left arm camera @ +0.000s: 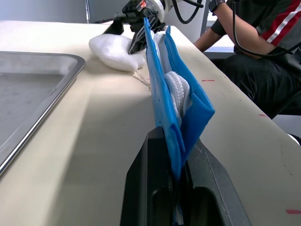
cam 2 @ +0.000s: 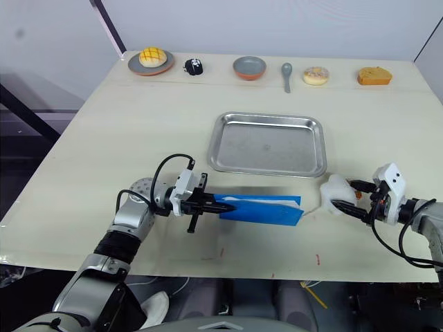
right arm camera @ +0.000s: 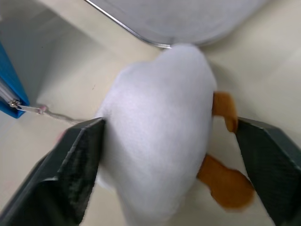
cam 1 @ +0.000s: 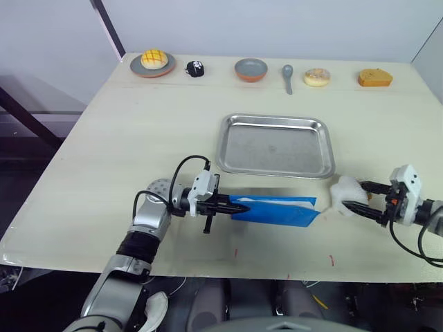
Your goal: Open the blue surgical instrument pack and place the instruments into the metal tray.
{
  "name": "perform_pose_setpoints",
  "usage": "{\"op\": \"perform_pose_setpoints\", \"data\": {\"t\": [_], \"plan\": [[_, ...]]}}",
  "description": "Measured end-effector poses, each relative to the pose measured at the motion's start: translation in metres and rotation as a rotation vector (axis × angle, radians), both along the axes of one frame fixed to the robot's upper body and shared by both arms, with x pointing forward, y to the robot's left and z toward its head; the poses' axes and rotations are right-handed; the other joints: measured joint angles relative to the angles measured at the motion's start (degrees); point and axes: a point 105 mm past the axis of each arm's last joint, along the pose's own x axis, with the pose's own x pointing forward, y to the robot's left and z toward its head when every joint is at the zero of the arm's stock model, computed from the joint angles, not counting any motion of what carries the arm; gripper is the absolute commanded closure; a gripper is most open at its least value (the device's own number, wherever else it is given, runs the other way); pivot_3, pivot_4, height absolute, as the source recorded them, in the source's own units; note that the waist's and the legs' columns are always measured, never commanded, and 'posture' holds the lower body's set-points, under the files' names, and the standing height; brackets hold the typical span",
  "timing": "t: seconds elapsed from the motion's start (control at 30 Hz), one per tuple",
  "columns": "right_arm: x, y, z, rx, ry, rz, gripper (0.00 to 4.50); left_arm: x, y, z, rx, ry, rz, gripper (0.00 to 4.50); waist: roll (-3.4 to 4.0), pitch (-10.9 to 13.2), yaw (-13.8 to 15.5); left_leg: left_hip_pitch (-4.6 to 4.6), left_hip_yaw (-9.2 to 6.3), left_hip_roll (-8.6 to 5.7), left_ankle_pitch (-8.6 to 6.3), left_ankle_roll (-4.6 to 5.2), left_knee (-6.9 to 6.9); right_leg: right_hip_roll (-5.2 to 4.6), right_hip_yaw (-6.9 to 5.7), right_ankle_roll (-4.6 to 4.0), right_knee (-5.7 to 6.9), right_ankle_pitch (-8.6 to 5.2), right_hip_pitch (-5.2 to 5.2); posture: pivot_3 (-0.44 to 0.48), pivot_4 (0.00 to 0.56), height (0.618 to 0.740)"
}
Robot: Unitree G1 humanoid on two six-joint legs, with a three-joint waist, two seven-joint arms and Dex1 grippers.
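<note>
You are at the opening step. Your left gripper (cam 1: pixel 225 203) pinches one end of the blue surgical instrument pack (cam 1: pixel 277 210), just in front of the empty metal tray (cam 1: pixel 275 145). Your right gripper (cam 1: pixel 354 203) has its fingers around the white plush toy (right arm camera: pixel 155 127), tied to the zipper. Instruments remain hidden. The pale wooden table (cam 1: pixel 138 138) carries toy foods along its far edge.

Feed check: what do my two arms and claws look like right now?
Left arm: silver-grey jointed segments, black ribbed cuff, looping black cable, white wrist block, black two-fingered left claw. Right arm: white wrist block, black cables, black-fingered right claw.
</note>
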Motion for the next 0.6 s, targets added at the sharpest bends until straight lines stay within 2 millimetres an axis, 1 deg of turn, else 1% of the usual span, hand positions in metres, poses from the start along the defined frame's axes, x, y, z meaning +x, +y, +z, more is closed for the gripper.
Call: {"op": "perform_pose_setpoints", "data": {"t": [0.03,0.13,0.17,0.2,0.23,0.3,0.37,0.5,0.57,0.6], "plan": [[-0.001,0.000,0.000,0.015,0.011,-0.003,1.68,0.001,0.000,0.001,0.002,-0.003,-0.001,4.50,0.00,0.00,0.03,0.00,0.00,0.00,0.00,0.00,0.00,0.00,0.00,0.00,0.00,0.00,0.00,0.000,0.150,0.732],[-0.003,-0.002,0.003,0.055,0.018,-0.020,3.24,0.003,-0.001,0.002,0.003,-0.006,-0.001,4.50,0.00,0.00,0.10,0.00,-0.01,-0.01,0.00,0.00,0.00,0.00,0.01,0.00,-0.01,0.00,0.00,0.000,0.150,0.732],[-0.004,-0.004,0.005,0.071,0.014,-0.030,3.64,0.003,-0.002,0.002,0.002,-0.005,-0.001,4.50,0.00,0.00,0.16,0.00,-0.02,-0.01,0.00,0.00,0.00,0.00,0.01,0.00,-0.01,0.00,0.00,0.000,0.150,0.732],[-0.004,-0.005,0.006,0.078,0.014,-0.034,3.90,0.003,-0.002,0.002,0.001,-0.006,0.000,4.50,0.00,0.00,0.18,-0.01,-0.01,-0.01,-0.01,0.01,0.00,0.00,0.01,0.00,-0.01,0.00,0.00,0.000,0.150,0.732],[-0.006,-0.006,0.008,0.092,0.014,-0.039,4.48,0.004,-0.003,0.002,0.001,-0.008,-0.001,4.50,0.00,0.00,0.20,-0.01,-0.01,-0.01,-0.01,0.01,0.00,0.00,0.00,0.00,-0.01,0.00,0.00,0.000,0.150,0.732],[-0.008,-0.008,0.016,0.137,0.000,-0.052,4.48,0.007,-0.005,0.002,0.001,-0.012,-0.001,4.50,0.00,0.00,0.24,-0.01,-0.01,-0.02,-0.01,0.01,0.00,0.00,0.01,0.00,-0.02,0.00,0.00,0.000,0.150,0.732],[-0.011,-0.011,0.030,0.193,-0.033,-0.053,4.48,0.009,-0.008,0.004,0.001,-0.025,-0.001,4.50,0.00,0.00,0.24,-0.01,-0.02,-0.02,-0.01,0.01,0.00,0.00,0.01,0.01,-0.02,0.00,0.00,0.000,0.150,0.732],[-0.014,-0.010,0.044,0.248,-0.065,-0.038,4.48,0.010,-0.009,0.002,0.001,-0.027,0.003,4.50,0.01,0.00,0.20,-0.01,-0.04,-0.01,-0.01,0.02,-0.01,0.00,0.00,0.01,-0.02,0.00,0.00,0.000,0.150,0.732],[-0.018,-0.008,0.063,0.317,-0.110,-0.016,4.48,0.011,-0.009,0.000,0.008,-0.033,0.013,4.50,0.01,0.00,0.17,-0.01,-0.05,-0.01,-0.01,0.02,-0.01,0.01,0.01,0.00,-0.02,0.00,0.00,0.000,0.150,0.732],[-0.018,-0.008,0.065,0.327,-0.115,-0.013,4.48,0.011,-0.009,0.000,0.008,-0.034,0.014,4.50,0.01,0.00,0.20,-0.01,-0.06,-0.01,-0.01,0.02,-0.01,0.00,0.01,0.01,-0.02,0.00,0.01,0.000,0.150,0.732]]}}
